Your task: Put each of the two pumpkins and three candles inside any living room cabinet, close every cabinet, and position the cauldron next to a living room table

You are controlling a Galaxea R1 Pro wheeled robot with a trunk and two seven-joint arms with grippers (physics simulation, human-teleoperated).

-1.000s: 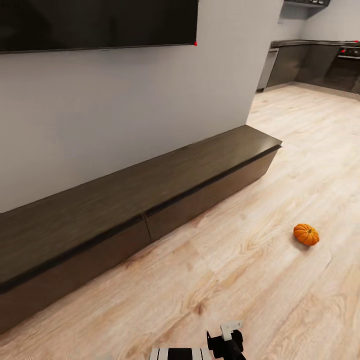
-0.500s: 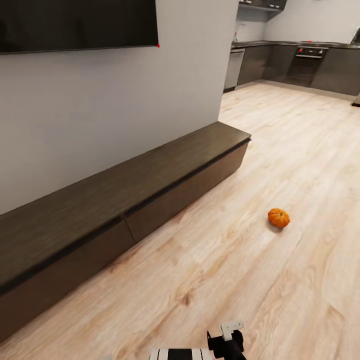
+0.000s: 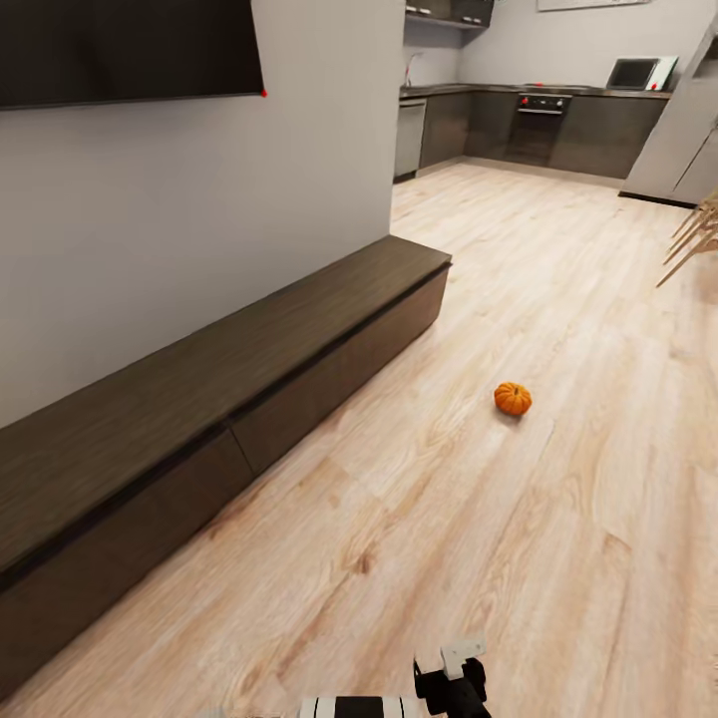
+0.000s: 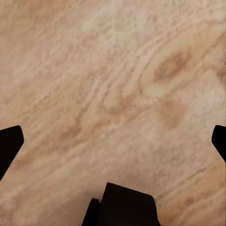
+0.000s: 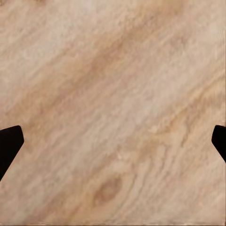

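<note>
One small orange pumpkin (image 3: 513, 399) lies on the wooden floor, about a metre out from the cabinet's right end. The cabinet (image 3: 249, 349) is a long, low dark-brown unit along the grey wall, and its drawer fronts (image 3: 329, 374) sit flush. My left gripper (image 4: 113, 141) hangs open over bare floorboards, its black fingertips (image 4: 9, 146) spread to the picture's edges with nothing between them. My right gripper (image 5: 113, 141) is open the same way over the floor, fingertips (image 5: 9, 143) far apart. The candles, the cauldron and the table are out of view.
A dark TV screen (image 3: 120, 50) hangs on the wall above the cabinet. Beyond the wall's corner lies a kitchen with dark counters and an oven (image 3: 538, 125). Wooden chair legs (image 3: 693, 239) poke in at the right edge. Part of my own body (image 3: 449, 683) shows at the bottom.
The head camera has swung to the right, so the cabinet and pumpkin have slid left and up in the picture and more of the kitchen shows. Nothing itself has moved.
</note>
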